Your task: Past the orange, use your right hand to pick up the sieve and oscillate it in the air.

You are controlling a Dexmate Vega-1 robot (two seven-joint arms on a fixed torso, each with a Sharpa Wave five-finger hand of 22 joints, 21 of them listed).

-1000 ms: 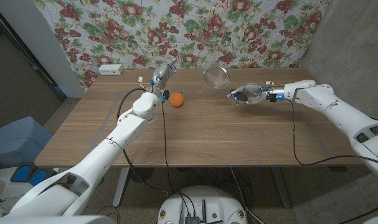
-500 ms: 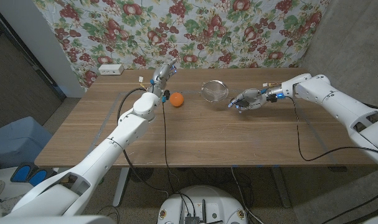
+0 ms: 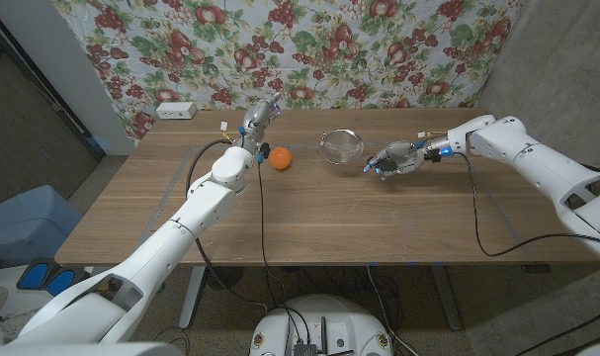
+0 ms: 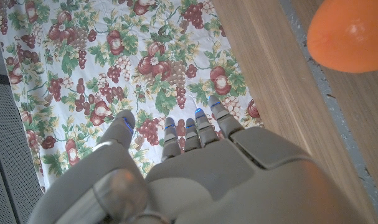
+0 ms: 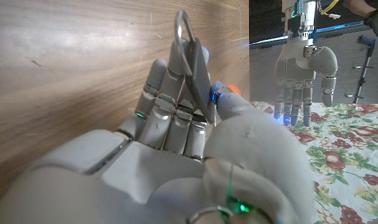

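Note:
The metal sieve (image 3: pixel 341 145) hangs low over the far middle of the table, past the orange (image 3: pixel 280 158); whether its bowl touches the wood is unclear. My right hand (image 3: pixel 393 156) grips its handle from the right. In the right wrist view, that hand (image 5: pixel 176 155) is curled around the flat handle (image 5: pixel 198 68), whose wire loop sticks out beyond the fingers. My left hand (image 3: pixel 262 117) stands just behind the orange with straight fingers, holding nothing. The left wrist view shows this hand (image 4: pixel 189 162) with the orange (image 4: pixel 347 31) beside it.
A white box (image 3: pixel 176 110) sits at the table's far left corner. A flowered cloth (image 3: pixel 309 49) hangs behind the far edge. Black cables (image 3: pixel 262 218) trail from both arms across the table toward the near edge.
A second ago the sieve was held higher and tilted; my right hand brought it down toward the table. Over the last half second nothing has visibly moved. The left arm stayed still.

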